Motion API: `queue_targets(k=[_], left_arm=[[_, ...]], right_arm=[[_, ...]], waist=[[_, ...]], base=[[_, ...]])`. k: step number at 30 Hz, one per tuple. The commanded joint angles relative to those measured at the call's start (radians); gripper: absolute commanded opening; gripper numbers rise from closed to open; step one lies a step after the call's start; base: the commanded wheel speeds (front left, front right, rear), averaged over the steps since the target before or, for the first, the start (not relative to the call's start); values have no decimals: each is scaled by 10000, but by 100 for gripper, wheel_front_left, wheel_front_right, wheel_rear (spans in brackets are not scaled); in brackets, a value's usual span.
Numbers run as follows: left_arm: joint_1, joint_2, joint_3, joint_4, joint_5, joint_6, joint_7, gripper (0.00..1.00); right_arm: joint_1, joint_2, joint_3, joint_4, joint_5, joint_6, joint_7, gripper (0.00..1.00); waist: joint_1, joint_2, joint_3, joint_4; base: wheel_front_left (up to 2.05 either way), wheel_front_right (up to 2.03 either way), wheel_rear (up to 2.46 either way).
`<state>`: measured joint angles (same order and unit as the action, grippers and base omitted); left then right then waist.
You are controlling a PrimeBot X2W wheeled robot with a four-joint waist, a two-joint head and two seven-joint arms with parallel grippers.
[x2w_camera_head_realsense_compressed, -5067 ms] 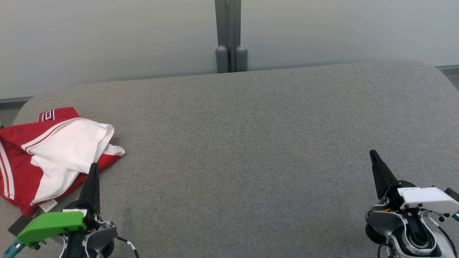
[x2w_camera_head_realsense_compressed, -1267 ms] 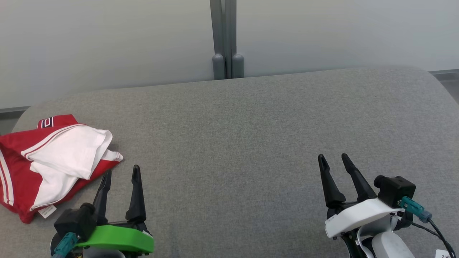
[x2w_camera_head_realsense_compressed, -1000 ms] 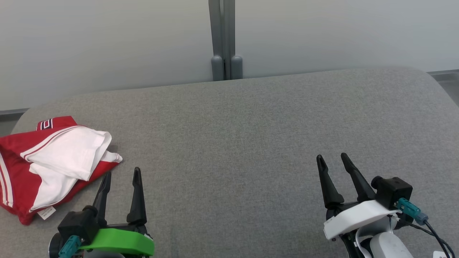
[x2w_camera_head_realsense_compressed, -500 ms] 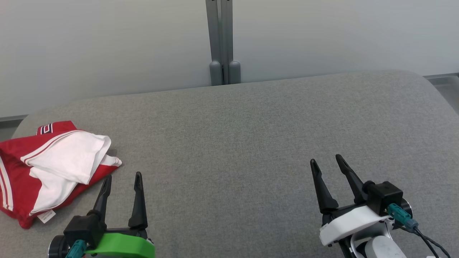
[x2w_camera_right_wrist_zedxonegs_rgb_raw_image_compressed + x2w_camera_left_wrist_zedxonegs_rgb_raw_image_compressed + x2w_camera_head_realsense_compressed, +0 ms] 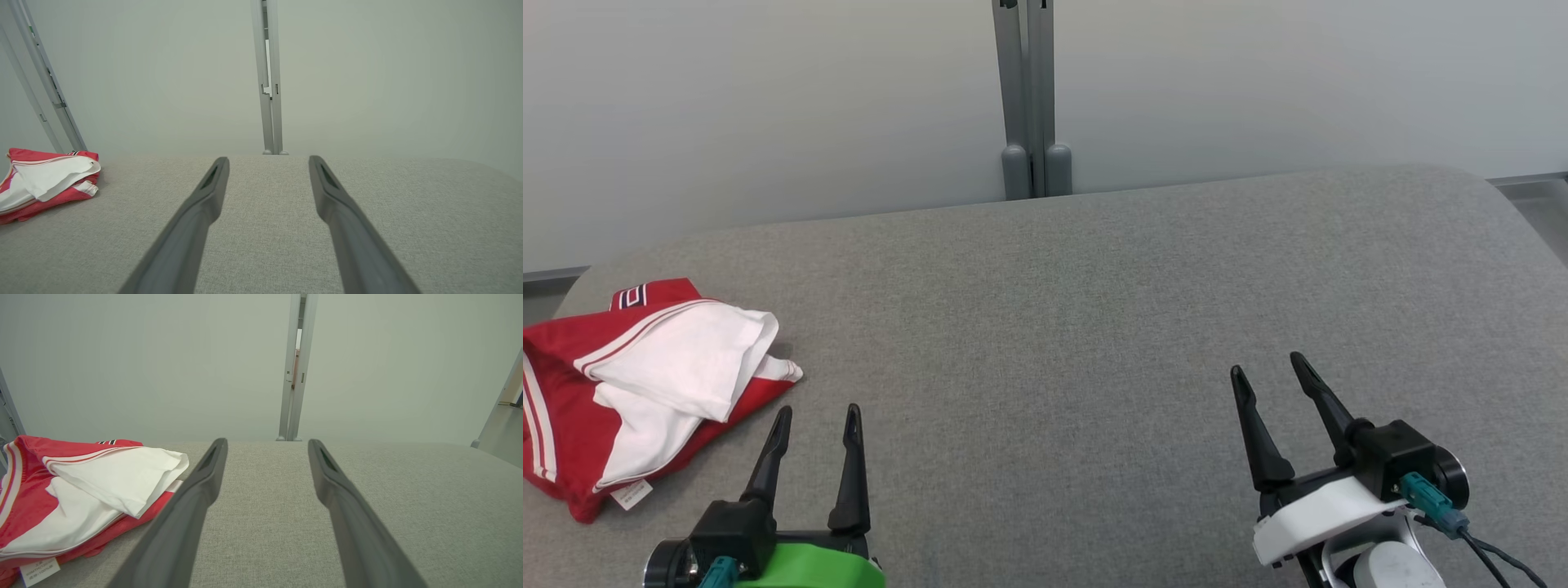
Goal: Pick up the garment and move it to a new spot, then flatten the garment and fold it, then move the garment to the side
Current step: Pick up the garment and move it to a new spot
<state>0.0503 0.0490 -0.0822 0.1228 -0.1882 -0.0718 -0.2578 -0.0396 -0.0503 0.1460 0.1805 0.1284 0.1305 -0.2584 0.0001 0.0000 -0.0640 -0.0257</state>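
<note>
Under and ahead of the left hand (image 5: 818,408) and the right hand (image 5: 1267,364) spreads a grey woven surface (image 5: 1045,327) with rounded far corners. Past its far edge, ahead and between the two hands, a grey upright post (image 5: 1009,82) with two rounded feet (image 5: 1015,170) joins two pale panels (image 5: 768,106). In the right wrist view a slanted metal bar (image 5: 45,81) rises far to that hand's left, perhaps part of a frame, though it is blurred.

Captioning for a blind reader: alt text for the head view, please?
A crumpled red-and-white garment lies at the left edge of a grey fabric surface. The open left gripper is just beside it, the open right gripper far off.
</note>
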Motion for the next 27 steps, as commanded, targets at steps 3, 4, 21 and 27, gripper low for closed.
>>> queue_targets(k=[3, 4, 21, 27], left_arm=[[128, 26, 10, 35, 116, -62, -69, 100], [142, 26, 25, 45, 96, -74, -69, 100], [194, 25, 47, 153, 155, -200, -67, 100], [57, 25, 94, 191, 250, -131, -67, 100]], right_arm=[[144, 0, 24, -4, -118, 4, -75, 100], [141, -1, 32, -1, -105, 4, -75, 100], [222, -1, 43, 101, -101, 4, -74, 100], [298, -2, 29, 108, -140, 4, -74, 100]], waist=[[-1, 0, -28, -4], [-1, 0, -28, -9], [-1, 0, -66, 85], [-1, 0, -12, 354]], base=[[0, 0, 0], [0, 0, 0], [0, 0, 0], [0, 0, 0]])
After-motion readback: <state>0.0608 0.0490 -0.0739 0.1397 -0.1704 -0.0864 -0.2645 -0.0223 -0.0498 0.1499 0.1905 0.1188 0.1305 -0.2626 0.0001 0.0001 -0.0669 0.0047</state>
